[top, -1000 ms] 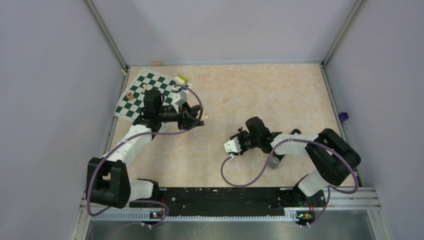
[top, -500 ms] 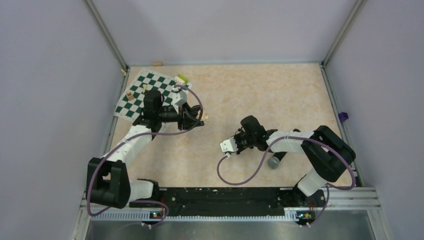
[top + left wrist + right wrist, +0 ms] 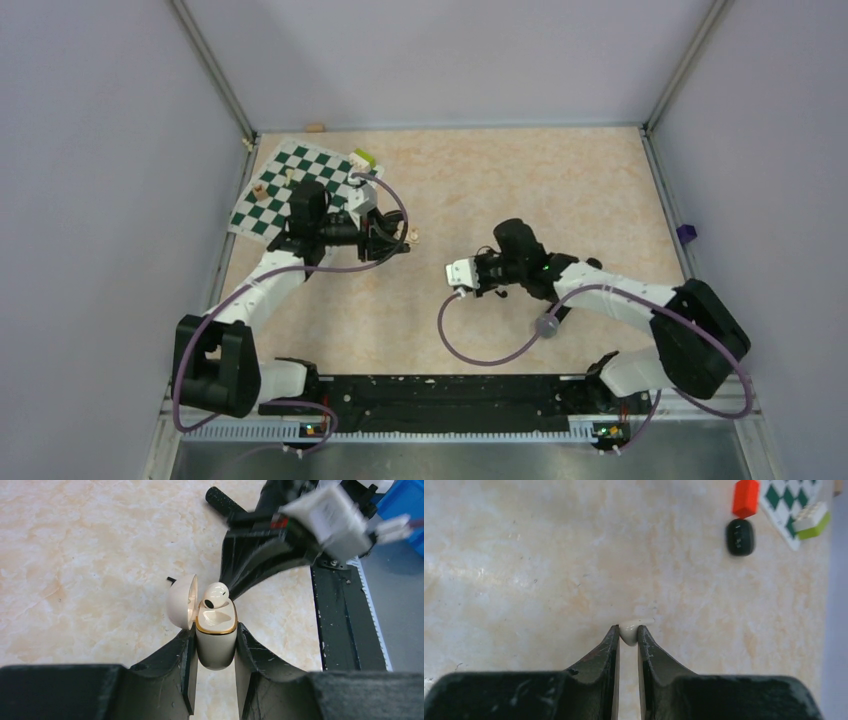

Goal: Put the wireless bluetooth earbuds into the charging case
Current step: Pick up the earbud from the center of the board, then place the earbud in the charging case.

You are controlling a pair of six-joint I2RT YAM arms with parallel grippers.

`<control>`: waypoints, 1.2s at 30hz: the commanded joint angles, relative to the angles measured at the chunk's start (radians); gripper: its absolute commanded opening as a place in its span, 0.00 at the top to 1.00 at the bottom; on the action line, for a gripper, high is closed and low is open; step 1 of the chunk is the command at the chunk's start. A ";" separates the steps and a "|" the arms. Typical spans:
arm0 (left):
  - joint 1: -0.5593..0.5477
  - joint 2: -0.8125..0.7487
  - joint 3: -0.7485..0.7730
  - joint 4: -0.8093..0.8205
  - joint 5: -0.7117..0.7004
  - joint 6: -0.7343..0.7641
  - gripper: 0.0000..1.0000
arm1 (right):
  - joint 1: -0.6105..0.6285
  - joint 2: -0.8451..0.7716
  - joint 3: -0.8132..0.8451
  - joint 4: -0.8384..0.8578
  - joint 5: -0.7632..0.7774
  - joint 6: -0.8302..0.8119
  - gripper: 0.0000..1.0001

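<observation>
My left gripper [image 3: 215,630] is clamped on the sides of a cream-white, gold-rimmed charging case [image 3: 216,647]. The case stands upright, with its round lid [image 3: 181,601] swung open toward 9 o'clock. One glossy white earbud [image 3: 215,594] sits in the case's mouth, not fully down. My right gripper [image 3: 627,628] pinches the second white earbud [image 3: 634,625] at its tips over the beige marbled tabletop [image 3: 524,555]; I can't tell if it touches. At 1 o'clock in the right wrist view lie a black rounded pod [image 3: 740,536] and a red block [image 3: 745,497].
</observation>
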 commanded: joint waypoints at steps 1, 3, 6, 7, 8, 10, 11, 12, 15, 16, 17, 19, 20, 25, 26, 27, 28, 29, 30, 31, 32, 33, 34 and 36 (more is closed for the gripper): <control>-0.022 -0.013 0.010 -0.027 -0.020 0.080 1.00 | -0.068 -0.155 0.097 -0.022 -0.162 0.179 0.97; -0.035 -0.006 0.019 -0.055 -0.033 0.114 1.00 | -0.124 -0.188 0.139 -0.057 -0.256 0.251 0.97; -0.056 0.003 0.031 -0.110 -0.055 0.171 1.00 | -0.206 -0.209 0.229 -0.131 -0.407 0.354 0.98; -0.064 0.006 0.034 -0.130 -0.063 0.190 1.00 | -0.226 -0.212 0.255 -0.149 -0.470 0.389 0.98; -0.071 0.008 0.035 -0.139 -0.071 0.203 1.00 | -0.242 -0.214 0.280 -0.162 -0.514 0.424 0.98; -0.085 0.012 0.038 -0.151 -0.080 0.218 1.00 | -0.253 -0.219 0.310 -0.166 -0.582 0.489 0.98; -0.091 0.012 0.038 -0.155 -0.083 0.225 1.00 | -0.252 -0.221 0.315 -0.147 -0.621 0.533 0.99; -0.096 0.012 0.039 -0.159 -0.087 0.233 1.00 | -0.253 -0.221 0.314 -0.102 -0.664 0.596 0.99; -0.114 0.009 0.045 -0.184 -0.100 0.263 1.00 | -0.253 -0.223 0.250 0.194 -0.777 0.903 0.99; -0.119 0.008 0.046 -0.192 -0.105 0.273 1.00 | -0.252 -0.220 0.217 0.333 -0.797 1.034 1.00; -0.125 0.005 0.047 -0.198 -0.111 0.280 1.00 | -0.249 -0.214 0.186 0.474 -0.807 1.158 1.00; -0.135 0.001 0.049 -0.206 -0.118 0.291 1.00 | -0.238 -0.194 0.142 0.684 -0.806 1.374 1.00; -0.139 0.000 0.051 -0.212 -0.120 0.298 1.00 | -0.230 -0.181 0.133 0.737 -0.804 1.423 1.00; -0.167 -0.011 0.057 -0.260 -0.128 0.365 1.00 | -0.168 -0.145 0.123 0.722 -0.758 1.433 1.00; -0.173 -0.014 0.056 -0.271 -0.129 0.380 1.00 | -0.156 -0.142 0.122 0.703 -0.746 1.423 1.00; -0.179 -0.017 0.056 -0.277 -0.131 0.391 1.00 | -0.143 -0.140 0.122 0.684 -0.731 1.407 1.00; -0.182 -0.020 0.056 -0.282 -0.130 0.396 1.00 | -0.132 -0.140 0.123 0.656 -0.716 1.378 1.00; -0.184 -0.022 0.055 -0.284 -0.128 0.400 1.00 | -0.120 -0.142 0.128 0.610 -0.694 1.340 1.00; -0.185 -0.023 0.056 -0.289 -0.124 0.403 1.00 | -0.104 -0.140 0.133 0.567 -0.672 1.303 1.00; -0.186 -0.024 0.056 -0.294 -0.120 0.407 1.00 | -0.096 -0.137 0.139 0.530 -0.651 1.269 1.00; -0.187 -0.028 0.056 -0.299 -0.117 0.415 1.00 | -0.089 -0.127 0.144 0.504 -0.635 1.252 1.00; -0.190 -0.030 0.057 -0.302 -0.115 0.423 1.00 | -0.086 -0.117 0.146 0.494 -0.626 1.245 1.00; -0.192 -0.034 0.055 -0.303 -0.117 0.427 1.00 | -0.084 -0.103 0.145 0.490 -0.617 1.244 1.00; -0.194 -0.037 0.053 -0.305 -0.116 0.435 1.00 | -0.084 -0.084 0.145 0.483 -0.595 1.238 1.00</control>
